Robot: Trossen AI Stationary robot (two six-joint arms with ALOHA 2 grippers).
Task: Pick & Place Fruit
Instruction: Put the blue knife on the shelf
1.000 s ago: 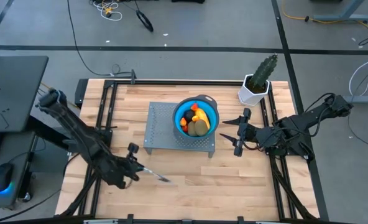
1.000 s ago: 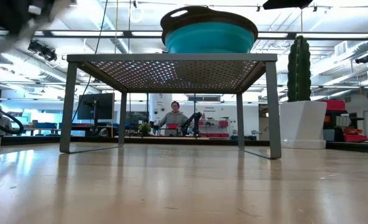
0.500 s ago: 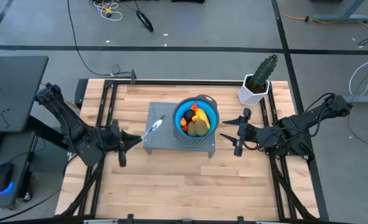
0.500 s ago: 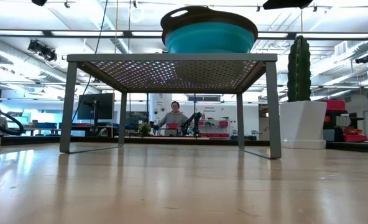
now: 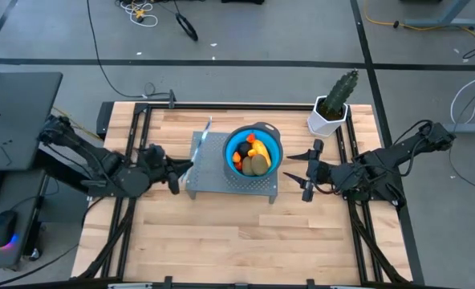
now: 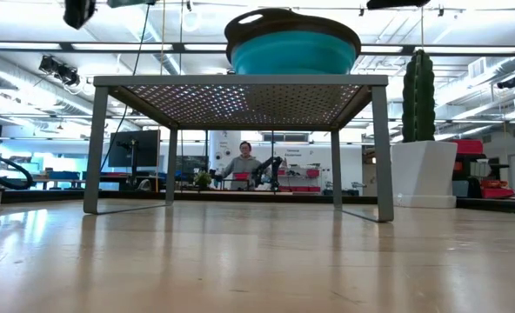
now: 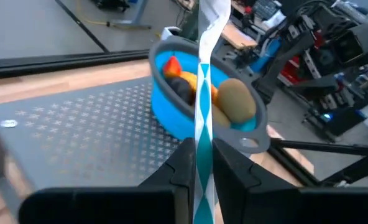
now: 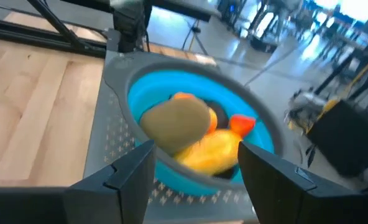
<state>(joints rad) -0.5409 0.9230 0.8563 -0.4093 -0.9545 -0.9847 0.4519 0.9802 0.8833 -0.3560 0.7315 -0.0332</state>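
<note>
The left pincer is at the left edge of the grey metal rack with little holes, clenched on a thin knife with a light blue handle. The knife's blade points to the back of the table, left of the round blue bowl. The small toy fruits all sit piled in that bowl on the rack: a yellow-orange one, two brown ones, a dark one and small red and orange bits. No fruit lies on the wooden tabletop. The right pincer waits just right of the rack, released and holding nothing. The fruit looks already put away, or not yet taken out.
</note>
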